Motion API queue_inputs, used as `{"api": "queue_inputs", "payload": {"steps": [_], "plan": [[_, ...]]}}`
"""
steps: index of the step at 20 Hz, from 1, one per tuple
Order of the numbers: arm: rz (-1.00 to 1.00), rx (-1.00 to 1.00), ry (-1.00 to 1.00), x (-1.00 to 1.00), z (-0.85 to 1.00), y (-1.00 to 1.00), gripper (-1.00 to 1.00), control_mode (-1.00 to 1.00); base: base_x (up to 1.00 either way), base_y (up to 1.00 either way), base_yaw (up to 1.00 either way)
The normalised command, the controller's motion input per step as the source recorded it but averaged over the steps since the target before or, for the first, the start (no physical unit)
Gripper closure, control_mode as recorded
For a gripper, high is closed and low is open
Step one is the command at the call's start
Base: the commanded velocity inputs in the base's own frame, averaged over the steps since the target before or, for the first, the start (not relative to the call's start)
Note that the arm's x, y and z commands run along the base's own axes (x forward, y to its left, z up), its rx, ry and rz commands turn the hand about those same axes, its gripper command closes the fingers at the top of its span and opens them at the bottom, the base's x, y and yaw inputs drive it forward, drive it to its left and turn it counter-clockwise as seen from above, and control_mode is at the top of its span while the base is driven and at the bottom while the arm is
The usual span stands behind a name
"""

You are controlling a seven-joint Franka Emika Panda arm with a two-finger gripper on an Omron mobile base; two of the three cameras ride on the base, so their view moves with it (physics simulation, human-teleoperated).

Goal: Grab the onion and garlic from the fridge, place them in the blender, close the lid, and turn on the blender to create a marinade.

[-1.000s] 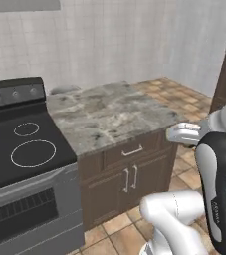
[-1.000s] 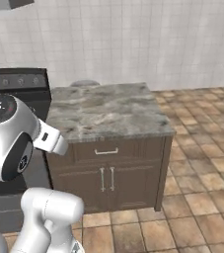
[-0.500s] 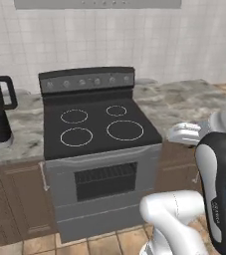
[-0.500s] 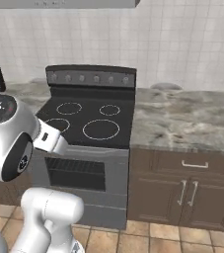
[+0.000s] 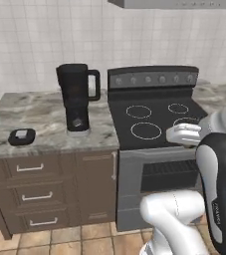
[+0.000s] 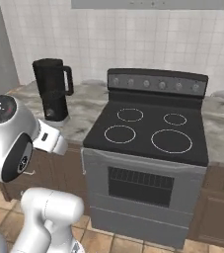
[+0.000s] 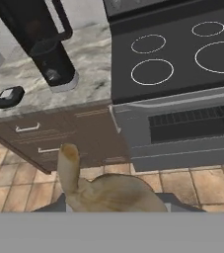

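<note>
- Carrying the garlic [image 7: 114, 193] — the tan-brown knobbly lump sits low in the hand view, a stubby stem poking up at one side, with the gripper [image 7: 114, 205] pressed together on it; the finger tips themselves are hidden behind the lump.
- The blender [image 5: 77, 97] is the landmark: it stands upright on the marbled counter [image 5: 35, 117], its jar handle pointing toward the stove [image 5: 159, 119], which is just beside it.
- The lid [image 5: 22, 135] lies flat on the counter on the far side of the blender from the stove, near the front edge, apart from the blender base — so the jar mouth looks uncovered.
- The key relation: in the hand view the blender lies ahead and off to the upper left of the gripper, well apart. The jar's long axis is vertical, so my read is the garlic must go up above the rim, then drop straight in.
- The onion can't be made out through the dark jar.
</note>
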Motion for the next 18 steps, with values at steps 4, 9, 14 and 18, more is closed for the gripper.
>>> {"api": "queue_inputs", "payload": {"steps": [4, 9, 14, 18], "plan": [[0.0, 0.0, 0.0, 0.0, 0.0, 0.0, 1.0, 1.0, 0.71, 1.0, 0.02], [0.0, 0.0, 0.0, 0.0, 0.0, 0.0, 1.0, 1.0, 0.47, 1.0, -0.04], [0.0, 0.0, 0.0, 0.0, 0.0, 0.0, 1.0, 1.0, 0.14, 0.71, -0.11], [0.0, 0.0, 0.0, 0.0, 0.0, 0.0, 1.0, 1.0, 0.38, 0.16, -0.18]]}}
